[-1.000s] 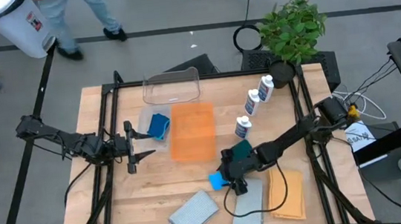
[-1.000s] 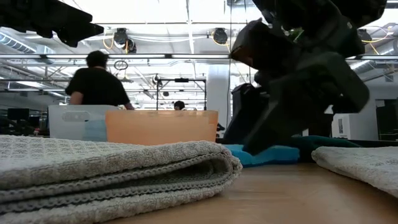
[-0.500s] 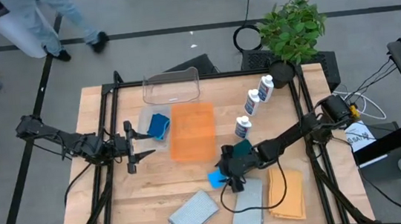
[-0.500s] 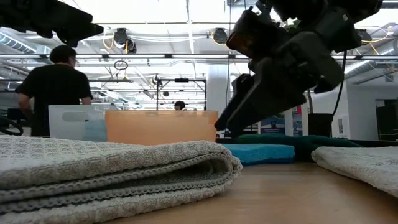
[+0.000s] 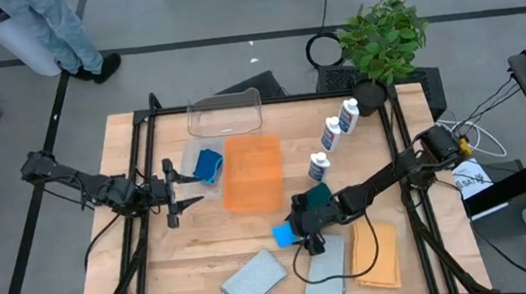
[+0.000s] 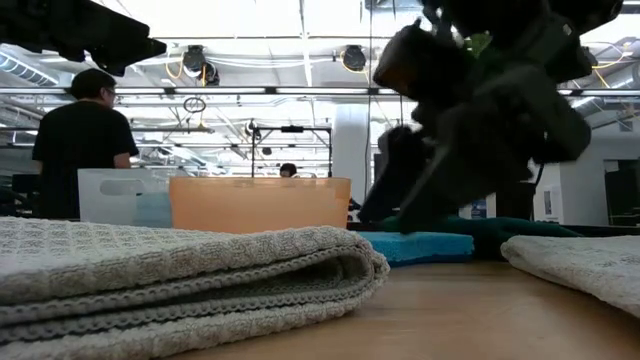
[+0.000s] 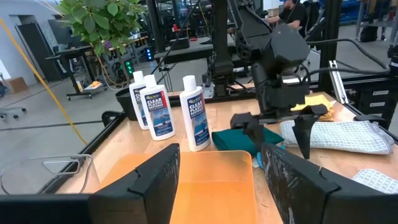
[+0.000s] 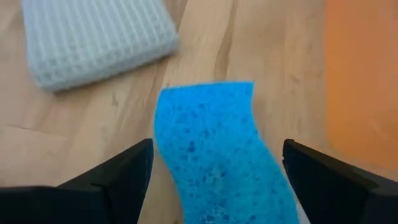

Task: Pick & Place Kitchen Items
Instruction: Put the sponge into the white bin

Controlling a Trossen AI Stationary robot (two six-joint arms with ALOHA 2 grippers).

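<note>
Item: small bright-blue rectangular sponge (image 8: 217, 155), lying on the wooden worktop (image 5: 206, 256) at six o'clock of the orange tray (image 5: 252, 173); my right hand (image 5: 303, 233) spread astride it, I'd descend squarely before pinching; left hand (image 5: 171, 186) parted, empty.

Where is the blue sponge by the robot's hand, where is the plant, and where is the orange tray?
blue sponge (image 8: 214, 146), right wrist view, middle of its top face.
plant (image 5: 384, 36), high view, middle of its leaves.
orange tray (image 5: 253, 172), high view, middle of its floor.
</note>
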